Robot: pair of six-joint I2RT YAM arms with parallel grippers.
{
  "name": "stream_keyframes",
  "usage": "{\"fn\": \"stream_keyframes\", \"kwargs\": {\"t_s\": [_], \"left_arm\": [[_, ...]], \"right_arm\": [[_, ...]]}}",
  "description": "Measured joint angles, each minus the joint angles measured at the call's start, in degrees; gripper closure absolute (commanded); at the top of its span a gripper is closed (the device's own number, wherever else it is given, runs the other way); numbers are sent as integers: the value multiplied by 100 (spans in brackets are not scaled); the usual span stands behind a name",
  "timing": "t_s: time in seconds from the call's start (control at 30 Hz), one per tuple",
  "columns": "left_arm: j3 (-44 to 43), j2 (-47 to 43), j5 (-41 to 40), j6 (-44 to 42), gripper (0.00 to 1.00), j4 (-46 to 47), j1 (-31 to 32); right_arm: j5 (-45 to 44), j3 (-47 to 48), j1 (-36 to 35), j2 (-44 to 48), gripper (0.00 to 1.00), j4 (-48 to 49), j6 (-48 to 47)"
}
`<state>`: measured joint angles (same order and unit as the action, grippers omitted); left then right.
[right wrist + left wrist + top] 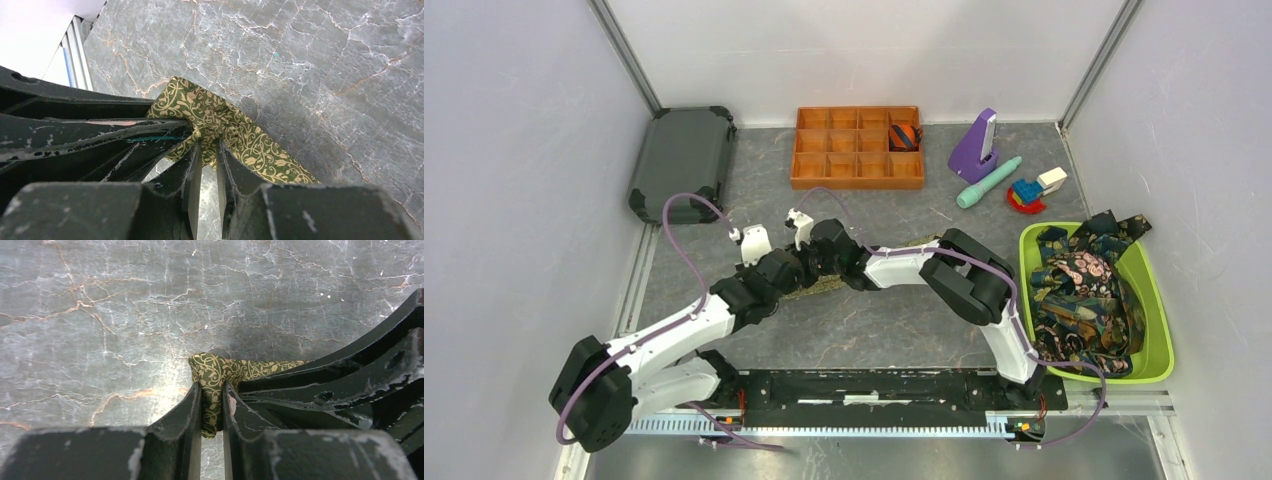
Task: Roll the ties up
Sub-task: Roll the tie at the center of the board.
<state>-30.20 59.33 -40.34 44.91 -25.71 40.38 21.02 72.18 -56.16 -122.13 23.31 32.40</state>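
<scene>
Both the left gripper (212,390) and the right gripper (208,145) pinch one green tie (220,371), bare table (874,330) all round it, one rolled tie (905,135) in the tray (854,184).

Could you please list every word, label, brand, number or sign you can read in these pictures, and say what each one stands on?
None: no text can be read in any view.
The olive-green tie shows only a vine pattern, with no label in sight.
The white face of the purple wedge-shaped object is too small to tell whether it bears marks.
</scene>
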Motion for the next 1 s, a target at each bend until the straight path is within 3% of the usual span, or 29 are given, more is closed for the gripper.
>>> {"fn": "stream_keyframes", "kwargs": {"t_s": [0.23, 0.47, 1.0], "left_arm": [[-245, 289, -411, -9, 98, -321, 284], [-634, 1078, -837, 52, 98, -745, 662], [-2100, 3195, -1727, 885, 98, -2345, 1421]], "right_arm": [[15, -48, 9, 11, 77, 68, 22], [11, -870, 240, 446, 76, 63, -26], [-136, -3053, 1569, 2822, 76, -31, -236]]}}
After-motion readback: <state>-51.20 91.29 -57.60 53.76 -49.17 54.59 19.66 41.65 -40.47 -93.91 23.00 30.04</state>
